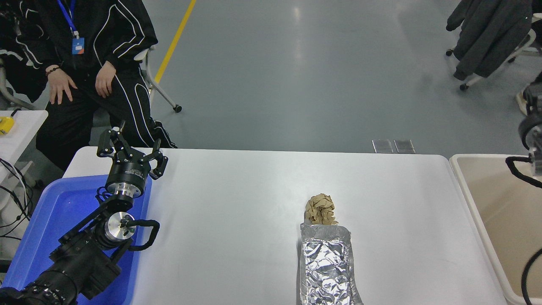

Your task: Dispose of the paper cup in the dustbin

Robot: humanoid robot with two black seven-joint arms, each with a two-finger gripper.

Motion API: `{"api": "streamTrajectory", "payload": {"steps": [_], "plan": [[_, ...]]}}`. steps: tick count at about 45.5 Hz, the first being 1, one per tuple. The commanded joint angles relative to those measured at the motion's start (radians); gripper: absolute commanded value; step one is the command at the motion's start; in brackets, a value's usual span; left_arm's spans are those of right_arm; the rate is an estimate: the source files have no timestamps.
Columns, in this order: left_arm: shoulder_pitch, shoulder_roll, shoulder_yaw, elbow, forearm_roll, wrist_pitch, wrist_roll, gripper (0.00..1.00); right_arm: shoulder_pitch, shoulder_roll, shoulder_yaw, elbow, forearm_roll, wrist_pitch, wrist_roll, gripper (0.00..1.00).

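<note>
The paper cup is not in view. The dustbin, a large beige bin with a thick rim, stands against the table's right end, cut off by the picture's edge. Only a piece of my right arm and its black cable show at the right edge, above the bin; its gripper is partly in view. My left arm is parked at the lower left over the blue tray, and its gripper is open and empty.
A crumpled brown paper ball lies mid-table against the far end of a long piece of silver foil. A blue tray sits at the left edge. A person sits beyond the far left corner.
</note>
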Motion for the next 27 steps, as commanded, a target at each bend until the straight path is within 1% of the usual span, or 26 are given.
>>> {"api": "streamTrajectory", "payload": {"steps": [1, 4, 7, 17, 23, 27], "plan": [[0.000, 0.000, 0.000, 0.000, -0.001, 0.000, 0.001, 1.00, 0.067, -0.010, 0.201, 0.266, 0.011, 0.000, 0.006, 1.00], [0.000, 0.000, 0.000, 0.000, -0.001, 0.000, -0.001, 1.00, 0.062, -0.013, 0.218, 0.327, 0.009, 0.000, 0.021, 1.00], [0.000, 0.000, 0.000, 0.000, -0.001, 0.000, 0.001, 1.00, 0.045, -0.012, 0.251, 0.378, 0.009, 0.002, 0.067, 1.00], [0.000, 0.000, 0.000, 0.000, 0.001, 0.000, 0.001, 1.00, -0.120, 0.022, 0.307, 0.452, 0.000, 0.016, 0.208, 1.00], [0.000, 0.000, 0.000, 0.000, -0.001, 0.000, 0.001, 1.00, -0.231, 0.046, 0.351, 0.499, -0.001, 0.017, 0.320, 1.00], [0.000, 0.000, 0.000, 0.000, -0.001, 0.000, 0.001, 1.00, -0.291, 0.066, 0.362, 0.521, -0.003, 0.017, 0.359, 1.00]]}}
